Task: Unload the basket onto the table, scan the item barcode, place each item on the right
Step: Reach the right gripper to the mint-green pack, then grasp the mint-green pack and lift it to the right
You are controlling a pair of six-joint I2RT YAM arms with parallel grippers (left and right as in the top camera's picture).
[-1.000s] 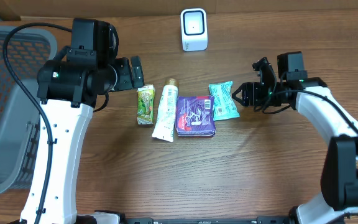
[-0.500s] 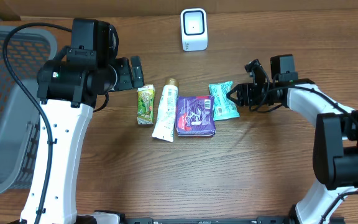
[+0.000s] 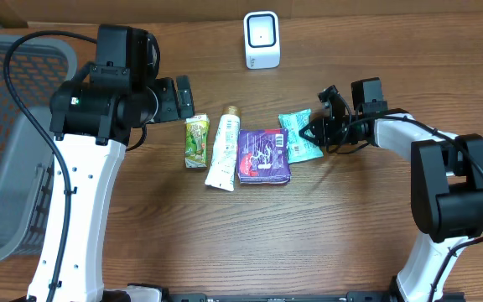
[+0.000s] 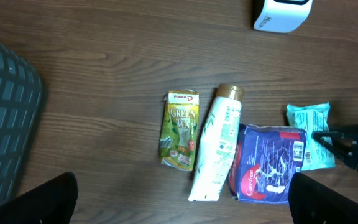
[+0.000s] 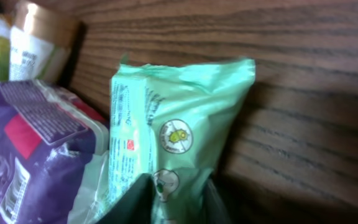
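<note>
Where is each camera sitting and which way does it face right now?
Overhead: above the table, looking straight down on scanner, four items, basket; left arm, right arm show.
Left wrist: high, looking down at the items; left fingers, open, at bottom corners.
Right wrist: low by the table, facing the teal pack; right fingers flank its near edge.
All three share the teal pack.

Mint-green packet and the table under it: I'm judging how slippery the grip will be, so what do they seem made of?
Mint-green packet: probably thin plastic film with a soft sheen, going by its wrinkles and flattened end seal. Table: wood or a wood-look laminate, matte brown with dark grain lines; the pictures leave open which.
</note>
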